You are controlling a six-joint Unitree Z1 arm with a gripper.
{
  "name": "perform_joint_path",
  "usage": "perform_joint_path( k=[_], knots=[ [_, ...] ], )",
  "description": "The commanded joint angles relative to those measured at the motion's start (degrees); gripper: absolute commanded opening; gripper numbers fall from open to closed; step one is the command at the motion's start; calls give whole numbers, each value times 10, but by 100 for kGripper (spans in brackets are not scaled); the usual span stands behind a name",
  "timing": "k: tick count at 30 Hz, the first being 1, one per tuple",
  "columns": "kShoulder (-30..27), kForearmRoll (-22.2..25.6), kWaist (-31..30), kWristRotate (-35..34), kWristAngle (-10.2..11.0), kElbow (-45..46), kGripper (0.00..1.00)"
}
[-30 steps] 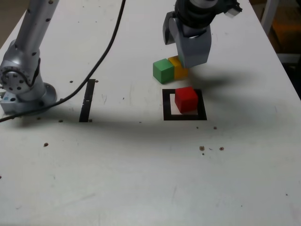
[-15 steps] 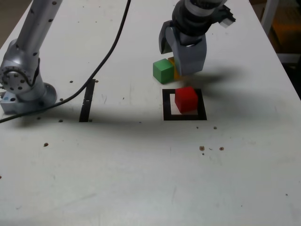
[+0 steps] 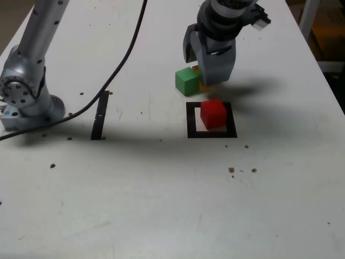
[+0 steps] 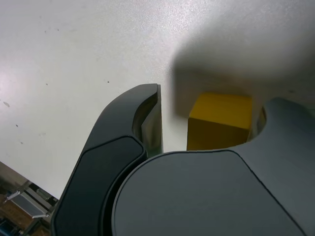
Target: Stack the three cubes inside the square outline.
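Note:
The red cube (image 3: 213, 114) sits inside the square outline (image 3: 191, 129), toward its right side in the exterior view. Just behind the outline, the green cube (image 3: 187, 81) rests on the table with the yellow cube (image 3: 202, 86) touching its right side. My gripper (image 3: 204, 73) is lowered over the yellow cube and hides most of it. In the wrist view the yellow cube (image 4: 219, 120) lies between the jaws. A narrow gap still separates it from one dark finger (image 4: 147, 123), so the gripper is open around it.
The arm's base (image 3: 24, 91) stands at the exterior view's left, and a black cable (image 3: 121, 65) runs across the table from it. A thin black tape strip (image 3: 99, 114) lies left of the outline. Small dark specks dot the white tabletop.
The gripper has come down and shifted slightly left over the yellow cube, and its jaws have narrowed toward it. The cubes have not moved.

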Motion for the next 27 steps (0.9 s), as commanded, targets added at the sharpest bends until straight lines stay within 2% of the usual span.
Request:
perform_joint_path(
  k=[1,9,13,17,18,27],
  knots=[
    [-8,1,0,0,-1,1,61],
    [-8,-1,-1,7,-2,1,60],
    [-10,3,-3,15,-10,1,51],
    [-16,11,-1,20,-27,-3,32],
    [-17,11,-1,20,-30,-4,29],
    [-15,16,0,20,-38,-10,26]
  ],
)
